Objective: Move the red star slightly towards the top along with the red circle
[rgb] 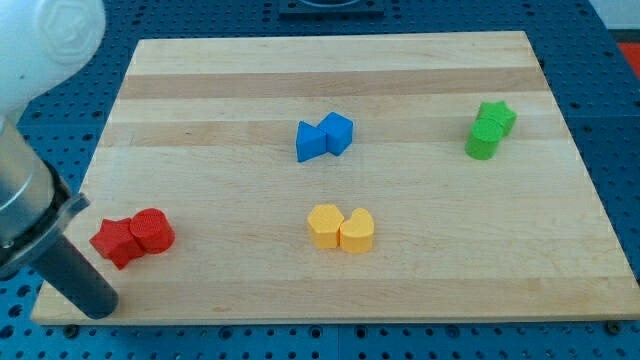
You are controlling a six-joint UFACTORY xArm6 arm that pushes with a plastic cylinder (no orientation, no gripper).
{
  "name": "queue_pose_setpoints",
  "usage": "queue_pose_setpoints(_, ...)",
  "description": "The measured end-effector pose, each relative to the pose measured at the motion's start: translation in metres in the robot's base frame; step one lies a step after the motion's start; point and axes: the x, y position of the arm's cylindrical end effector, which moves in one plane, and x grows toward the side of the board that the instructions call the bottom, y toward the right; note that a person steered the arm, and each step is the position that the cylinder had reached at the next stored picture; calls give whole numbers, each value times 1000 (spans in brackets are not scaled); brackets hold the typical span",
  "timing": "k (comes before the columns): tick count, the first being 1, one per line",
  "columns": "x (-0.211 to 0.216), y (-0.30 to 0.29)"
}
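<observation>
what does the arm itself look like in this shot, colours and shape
At the view's left edge, a rounded white housing sits at the top corner, glossy and blurred. Below it comes a grey metallic cylinder with a dark collar, from which a straight, matte, dark grey rod runs down. My tip is blunt and rounded, below and left of the red star. No cables or markings show.

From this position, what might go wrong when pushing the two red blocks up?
1. My tip sits below and left of the red star, so an off-centre push may turn it sideways.
2. The red circle only touches the star's right side and may be left behind.
3. Both lie near the board's left edge and could slide off.
</observation>
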Motion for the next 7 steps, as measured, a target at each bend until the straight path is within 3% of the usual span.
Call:
queue_pose_setpoints(4, -60, -2)
queue_pose_setpoints(7, -73, -11)
